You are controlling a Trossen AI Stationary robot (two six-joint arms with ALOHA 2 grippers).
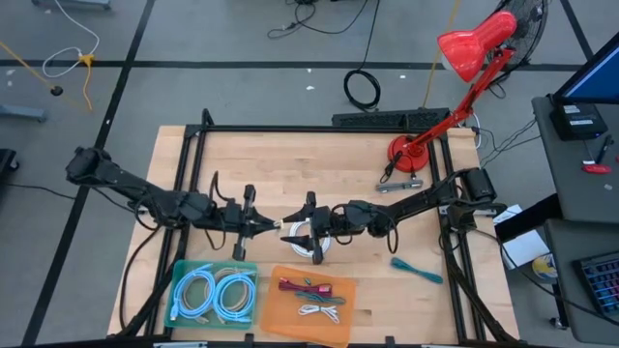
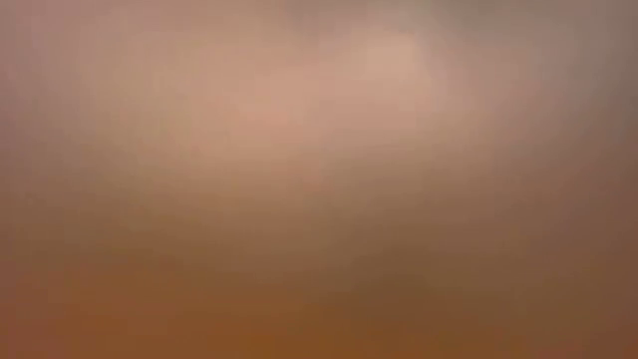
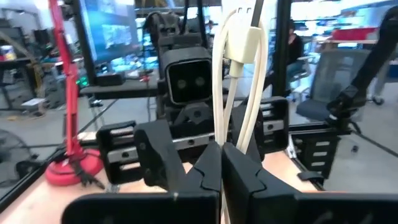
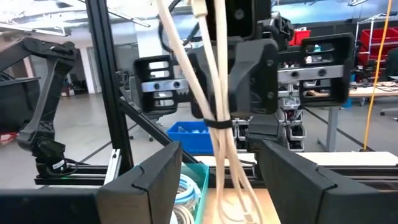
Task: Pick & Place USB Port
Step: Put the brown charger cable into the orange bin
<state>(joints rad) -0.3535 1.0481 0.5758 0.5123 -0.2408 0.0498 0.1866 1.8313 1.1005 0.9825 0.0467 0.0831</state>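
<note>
While both arms meet at the middle of the high view, I see the left gripper (image 1: 275,226) with its jaws clenched on a white USB cable (image 3: 239,74), the strands rising straight from between the closed fingers (image 3: 208,171) in the left wrist view. The right gripper (image 1: 302,230) faces it just beside, jaws released wide, and in the right wrist view the cable hangs between its two spread fingers (image 4: 146,180) without my seeing them touch it.

Along the lower edge of the tabletop (image 1: 290,155) I count two trays. The teal tray (image 1: 215,293), lower left, holds two coiled blue cables. The orange tray (image 1: 309,304), lower centre, holds one red item and one small white cable. One teal tool (image 1: 417,270) lies alone at lower right. One red lamp (image 1: 455,77) stands at upper right. The low view is blurred to nothing.
</note>
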